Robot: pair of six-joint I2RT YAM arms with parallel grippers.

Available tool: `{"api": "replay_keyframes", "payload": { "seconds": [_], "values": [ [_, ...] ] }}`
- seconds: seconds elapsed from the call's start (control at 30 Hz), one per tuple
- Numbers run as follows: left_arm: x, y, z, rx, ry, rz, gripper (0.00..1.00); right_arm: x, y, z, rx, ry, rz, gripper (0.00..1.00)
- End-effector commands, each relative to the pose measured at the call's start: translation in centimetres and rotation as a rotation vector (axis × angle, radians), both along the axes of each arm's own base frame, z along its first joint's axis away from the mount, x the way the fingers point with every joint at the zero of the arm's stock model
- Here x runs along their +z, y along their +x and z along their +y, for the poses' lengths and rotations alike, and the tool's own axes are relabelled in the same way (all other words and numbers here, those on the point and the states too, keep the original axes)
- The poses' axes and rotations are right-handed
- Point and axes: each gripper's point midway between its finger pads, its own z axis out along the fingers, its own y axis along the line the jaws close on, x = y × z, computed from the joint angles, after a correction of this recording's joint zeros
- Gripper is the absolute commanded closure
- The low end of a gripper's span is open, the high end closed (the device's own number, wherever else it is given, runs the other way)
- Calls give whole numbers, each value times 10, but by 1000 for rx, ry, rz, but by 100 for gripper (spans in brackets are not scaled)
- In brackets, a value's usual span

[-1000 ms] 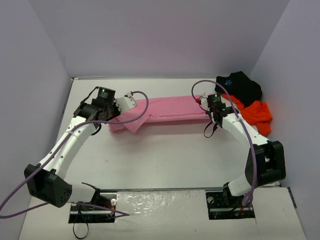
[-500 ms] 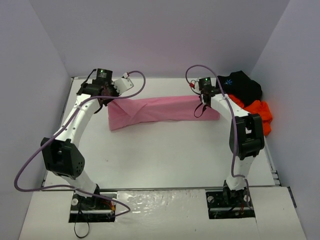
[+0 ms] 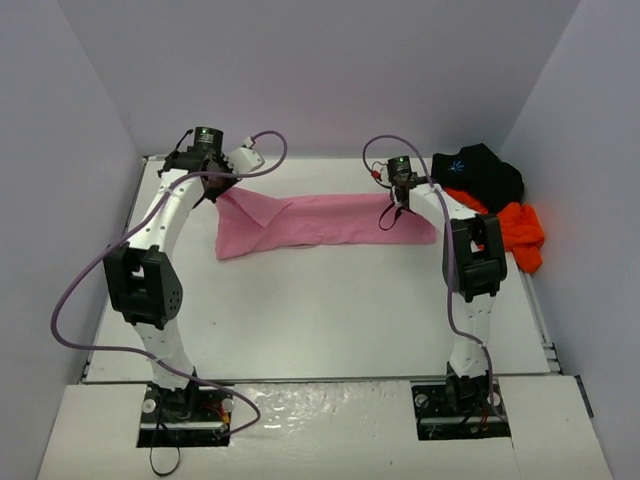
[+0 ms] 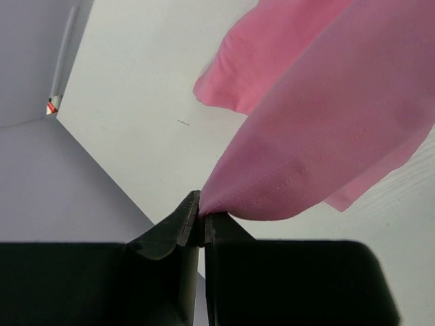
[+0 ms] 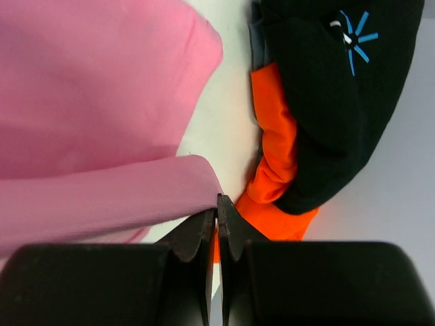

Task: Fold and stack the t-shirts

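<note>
Black t-shirt (image 3: 480,172) overlaps orange t-shirt (image 3: 520,230) beside pink t-shirt (image 3: 320,220).

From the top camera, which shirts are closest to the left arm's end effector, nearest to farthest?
1. The pink t-shirt: its corner is pinched in the left end effector.
2. The black t-shirt: far right, at the back.
3. The orange t-shirt: far right, just in front of the black one.

Robot lab test cell.
A white table (image 3: 330,320) is boxed in by plain lavender walls (image 3: 300,70) on three sides. Two white robot arms, the left arm (image 3: 163,218) and the right arm (image 3: 470,265), are bolted at its near edge, with purple cables (image 3: 55,325) looping off them.
</note>
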Motion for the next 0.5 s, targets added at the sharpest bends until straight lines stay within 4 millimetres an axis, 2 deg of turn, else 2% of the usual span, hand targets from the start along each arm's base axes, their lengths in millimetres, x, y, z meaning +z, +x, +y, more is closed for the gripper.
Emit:
{"api": "replay_keyframes", "payload": {
  "seconds": [0.0, 0.07, 0.1, 0.13, 0.17, 0.2, 0.23, 0.27, 0.47],
  "values": [
    [2, 16, 6, 5, -17, -8, 100, 13, 21, -3, -25, -50, -52, 100],
    [-9, 22, 6, 12, -20, 14, 100, 8, 26, -2, -31, -57, -52, 100],
    [-13, 25, 7, 14, -24, 26, 96, 5, 30, -2, -39, -56, -56, 100],
    [-15, 29, 8, 19, -28, 31, 87, 3, 33, -1, -43, -61, -55, 90],
    [-17, 32, 9, 25, -31, 32, 77, 1, 35, -1, -44, -69, -53, 74],
    [-19, 35, 9, 28, -36, 39, 72, -2, 36, -1, -48, -77, -49, 56],
    [-20, 37, 11, 36, -42, 41, 64, -5, 37, -1, -50, -82, -46, 44],
    [-20, 40, 14, 51, -48, 37, 53, -8, 38, 0, -51, -84, -44, 41],
    [-15, 58, 18, 74, -68, 21, 46, -9, 54, -1, -80, -92, -79, 30]
  ]
}}
